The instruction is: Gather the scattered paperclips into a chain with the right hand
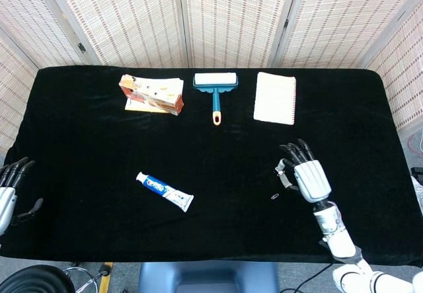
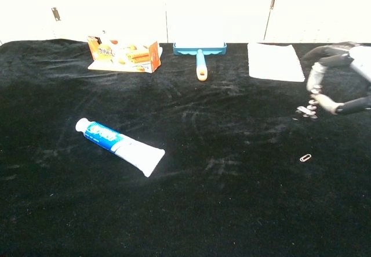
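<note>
Just below the right hand [image 2: 342, 80] fingers [image 2: 316, 77]: string of small metal balls pinched, paperclips dangling from its end | loose paperclip [image 2: 305, 158] beneath on bench [image 2: 232, 210] | keep pinch firm, carry the string away to the right.

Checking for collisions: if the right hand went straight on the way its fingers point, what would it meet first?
Probably the white notepad; the right hand points up-table, slightly left. Depth is uncertain.

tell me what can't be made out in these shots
- Paperclips on the ball string: chest view, clips too small to count; head view, mostly behind the right hand.
- Right hand: chest view, cut off by the right edge.
- Left hand: head view, cut off by the left edge.
- Loose paperclip: tiny in both views.
</note>
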Controlling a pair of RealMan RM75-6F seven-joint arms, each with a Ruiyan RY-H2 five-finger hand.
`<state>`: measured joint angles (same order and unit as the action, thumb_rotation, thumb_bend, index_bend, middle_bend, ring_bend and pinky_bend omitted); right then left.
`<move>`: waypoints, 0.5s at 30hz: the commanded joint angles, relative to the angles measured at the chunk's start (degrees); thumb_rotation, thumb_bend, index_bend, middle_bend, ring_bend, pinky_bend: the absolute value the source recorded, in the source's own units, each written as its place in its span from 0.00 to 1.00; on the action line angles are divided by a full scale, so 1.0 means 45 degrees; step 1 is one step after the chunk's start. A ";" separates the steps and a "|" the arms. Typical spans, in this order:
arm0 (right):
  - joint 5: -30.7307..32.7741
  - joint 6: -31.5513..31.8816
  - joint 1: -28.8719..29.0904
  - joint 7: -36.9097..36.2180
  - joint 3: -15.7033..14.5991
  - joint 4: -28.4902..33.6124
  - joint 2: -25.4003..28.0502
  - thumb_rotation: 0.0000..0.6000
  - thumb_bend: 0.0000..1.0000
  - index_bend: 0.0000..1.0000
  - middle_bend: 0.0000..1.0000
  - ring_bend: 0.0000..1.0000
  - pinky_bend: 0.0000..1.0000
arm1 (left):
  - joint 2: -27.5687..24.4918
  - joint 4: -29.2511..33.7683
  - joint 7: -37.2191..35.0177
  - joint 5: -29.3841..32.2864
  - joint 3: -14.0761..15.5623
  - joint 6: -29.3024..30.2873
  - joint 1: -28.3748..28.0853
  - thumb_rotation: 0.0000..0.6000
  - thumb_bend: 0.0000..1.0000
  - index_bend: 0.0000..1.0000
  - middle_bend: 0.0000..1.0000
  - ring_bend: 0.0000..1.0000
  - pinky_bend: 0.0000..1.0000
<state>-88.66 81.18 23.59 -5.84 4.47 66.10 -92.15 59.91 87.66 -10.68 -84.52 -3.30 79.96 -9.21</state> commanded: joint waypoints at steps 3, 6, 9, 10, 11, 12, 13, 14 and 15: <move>0.0014 0.0654 -0.0664 -0.0067 -0.0157 0.0304 0.0626 1.00 0.64 0.98 0.21 0.14 0.00 | 0.0114 0.0050 0.0350 0.0018 0.0028 -0.0160 -0.0096 1.00 0.41 0.00 0.06 0.07 0.08; 0.0076 0.1028 -0.1112 -0.0203 -0.0255 0.0334 0.0944 1.00 0.63 0.98 0.21 0.14 0.00 | 0.0188 0.0093 0.0614 0.0051 0.0034 -0.0202 -0.0124 1.00 0.41 0.00 0.06 0.07 0.08; 0.0203 0.1358 -0.1583 -0.0505 -0.0336 0.0257 0.1184 1.00 0.64 0.98 0.21 0.14 0.00 | 0.0267 0.0134 0.0888 0.0098 0.0040 -0.0255 -0.0154 1.00 0.41 0.00 0.06 0.07 0.08; 0.0255 0.1455 -0.1735 -0.0628 -0.0359 0.0200 0.1227 1.00 0.64 0.98 0.21 0.14 0.00 | 0.0288 0.0150 0.0963 0.0111 0.0046 -0.0282 -0.0165 1.00 0.41 0.00 0.06 0.07 0.08; 0.0323 0.1573 -0.1938 -0.0790 -0.0397 0.0086 0.1262 1.00 0.64 0.98 0.21 0.14 0.00 | 0.0313 0.0172 0.1046 0.0123 0.0058 -0.0311 -0.0175 1.00 0.41 0.00 0.06 0.07 0.08; 0.0378 0.1634 -0.2088 -0.0908 -0.0435 -0.0023 0.1277 1.00 0.64 0.98 0.21 0.14 0.00 | 0.0329 0.0185 0.1104 0.0128 0.0069 -0.0326 -0.0178 1.00 0.41 0.00 0.06 0.07 0.08; 0.0462 0.1676 -0.2280 -0.1056 -0.0487 -0.0178 0.1287 1.00 0.64 0.98 0.21 0.14 0.00 | 0.0341 0.0207 0.1157 0.0132 0.0079 -0.0339 -0.0181 1.00 0.41 0.00 0.06 0.07 0.08; 0.0521 0.1691 -0.2415 -0.1156 -0.0528 -0.0308 0.1287 1.00 0.64 0.98 0.21 0.14 0.00 | 0.0349 0.0225 0.1195 0.0132 0.0082 -0.0336 -0.0182 1.00 0.41 0.00 0.06 0.07 0.08; 0.0583 0.1670 -0.2539 -0.1235 -0.0574 -0.0443 0.1295 1.00 0.64 0.98 0.21 0.14 0.00 | 0.0360 0.0231 0.1246 0.0129 0.0084 -0.0330 -0.0185 1.00 0.41 0.00 0.06 0.07 0.08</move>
<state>-86.54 88.47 12.90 -10.78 2.26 64.84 -86.50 61.48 88.65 -5.16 -83.94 -2.95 78.48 -10.02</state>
